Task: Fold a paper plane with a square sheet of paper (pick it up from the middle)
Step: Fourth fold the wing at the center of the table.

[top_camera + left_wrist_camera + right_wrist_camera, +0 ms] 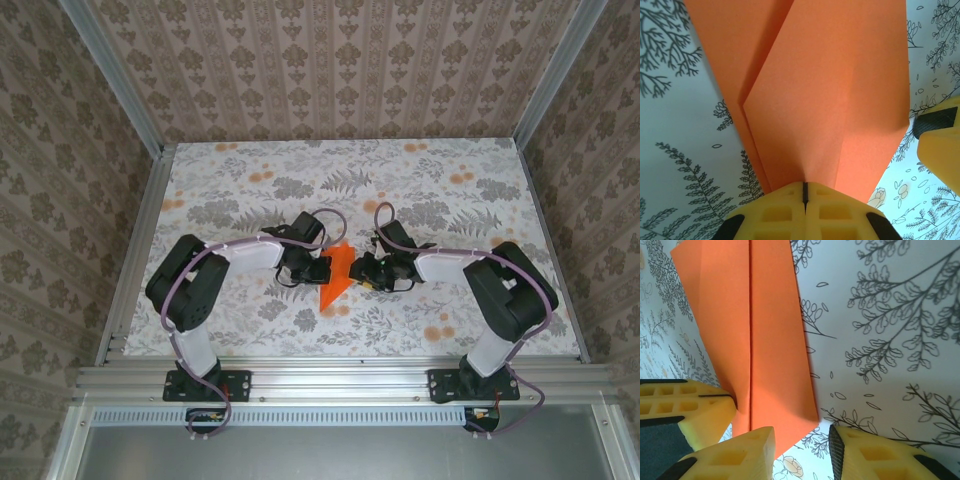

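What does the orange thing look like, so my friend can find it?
Find the flowery table, then the middle spot between the two black robot arms. There is the orange paper, folded into a long pointed shape, with the left pincer shut on it. It is plain bright orange, while the table is patterned.

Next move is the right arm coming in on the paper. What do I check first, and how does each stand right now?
1. Left gripper shut on the orange paper: ok.
2. Right gripper open, nothing in it: ok.
3. Paper's near corner just ahead of the right gripper's gap: ok.
4. Centre crease straight: ok.
5. Paper's far end resting on the table: cannot tell.
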Motion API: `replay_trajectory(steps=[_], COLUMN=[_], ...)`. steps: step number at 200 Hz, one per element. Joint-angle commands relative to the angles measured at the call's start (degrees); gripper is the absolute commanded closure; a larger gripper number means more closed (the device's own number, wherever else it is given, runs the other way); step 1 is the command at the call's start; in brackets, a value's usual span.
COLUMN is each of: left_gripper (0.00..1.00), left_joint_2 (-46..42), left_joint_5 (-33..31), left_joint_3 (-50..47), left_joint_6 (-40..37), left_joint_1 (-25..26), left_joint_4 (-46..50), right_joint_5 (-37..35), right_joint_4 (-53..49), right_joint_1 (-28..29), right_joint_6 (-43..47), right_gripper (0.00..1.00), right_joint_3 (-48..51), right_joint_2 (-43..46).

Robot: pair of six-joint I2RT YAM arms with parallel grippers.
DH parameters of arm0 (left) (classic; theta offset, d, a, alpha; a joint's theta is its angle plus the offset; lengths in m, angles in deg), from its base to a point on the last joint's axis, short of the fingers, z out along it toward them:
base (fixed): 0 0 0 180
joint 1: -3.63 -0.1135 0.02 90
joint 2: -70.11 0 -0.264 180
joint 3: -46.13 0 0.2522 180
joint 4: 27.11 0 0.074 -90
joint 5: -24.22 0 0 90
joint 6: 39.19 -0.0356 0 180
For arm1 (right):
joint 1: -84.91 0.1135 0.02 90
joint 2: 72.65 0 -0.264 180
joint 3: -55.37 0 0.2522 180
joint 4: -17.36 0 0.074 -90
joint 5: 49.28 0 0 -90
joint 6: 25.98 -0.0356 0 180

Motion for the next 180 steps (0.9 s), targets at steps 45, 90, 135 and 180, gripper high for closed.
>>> replay_trajectory(steps=[45,90,135,180], left_gripper=[0.98,0.98,0.99,1.00], left_joint_2=[1.17,1.11,0.80,0.02], left_joint_5=[3.56,4.34,4.22,4.86], left_joint_3=[-1.20,-1.40,-2.04,-3.40], left_joint_6=[-1.04,-0.60,0.10,1.20], left_joint_1=[0.82,0.80,0.78,0.65], left_joint_4=[-2.23,-3.15,-3.72,-5.30], right_joint_5=[1.46,2.73,3.87,5.43], right_joint_4=[4.31,7.50,11.25,16.54], right_joint_1=[0.43,0.43,0.34,0.34], right_joint_6=[-2.19,-3.39,-4.47,-6.30], right_gripper=[0.65,0.65,0.64,0.64], right_joint_3=[-1.41,-0.65,0.68,1.32], right_joint_2=[-2.45,-2.54,-3.05,-5.03])
